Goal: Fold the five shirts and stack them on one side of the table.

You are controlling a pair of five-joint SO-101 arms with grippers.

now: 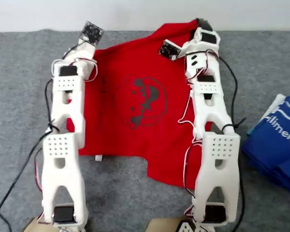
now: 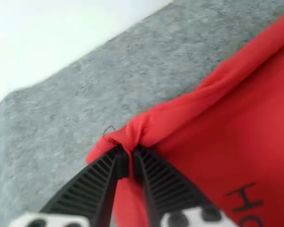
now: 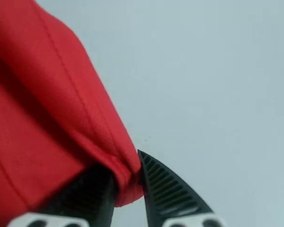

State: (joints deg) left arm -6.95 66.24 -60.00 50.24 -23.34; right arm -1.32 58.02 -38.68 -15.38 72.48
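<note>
Currently red shirt (image 1: 130, 121) lies spread mid-bench (image 1: 19, 96), reaching far edge. Dark round graphic on front, small white tag (image 1: 98, 157) at near hem. Dark lettering partly seen in left wrist view. Left tool (image 2: 128, 151) pinches bunched far-left corner; right tool (image 3: 123, 165) clamps folded far-right edge. Blue folded shirts (image 1: 275, 145), white lettering, at right edge.

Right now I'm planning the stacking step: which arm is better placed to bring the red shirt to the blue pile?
Likely the right. The blue pile lies on its side of the table, and the right end effector grips the red shirt. The left end effector grips the corner farther away.
</note>
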